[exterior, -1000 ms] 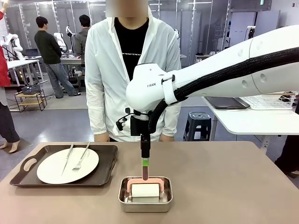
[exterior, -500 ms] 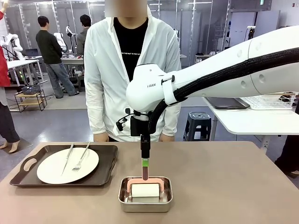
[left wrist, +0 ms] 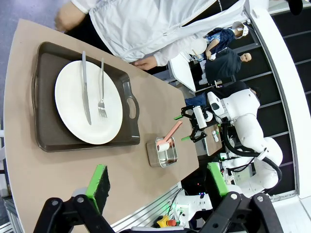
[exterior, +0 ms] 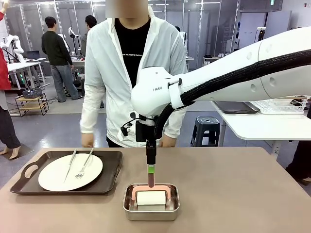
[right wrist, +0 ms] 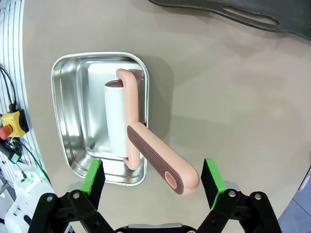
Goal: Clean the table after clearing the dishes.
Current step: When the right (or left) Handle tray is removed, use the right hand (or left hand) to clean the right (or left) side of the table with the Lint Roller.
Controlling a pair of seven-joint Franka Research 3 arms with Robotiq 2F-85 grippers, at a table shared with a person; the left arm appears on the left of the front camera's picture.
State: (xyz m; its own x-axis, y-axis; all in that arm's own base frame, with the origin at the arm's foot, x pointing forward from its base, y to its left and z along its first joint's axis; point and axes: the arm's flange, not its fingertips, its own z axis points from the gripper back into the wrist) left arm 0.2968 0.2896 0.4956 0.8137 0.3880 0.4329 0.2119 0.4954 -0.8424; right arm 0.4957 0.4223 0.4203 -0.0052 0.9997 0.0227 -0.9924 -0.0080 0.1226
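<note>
Taupe table [exterior: 233, 184], one plate [exterior: 53, 177] uncleared: right gripper [right wrist: 152, 177], jaws spread, seemingly straddles the pink roller handle [right wrist: 155, 155], keeping still; jaws of left gripper [left wrist: 158, 180] likewise spread

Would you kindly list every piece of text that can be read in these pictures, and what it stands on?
"FRAN": cut-off lettering on the white wrist housing of the right arm.
White print across the person's black T-shirt: too small to read.
</note>
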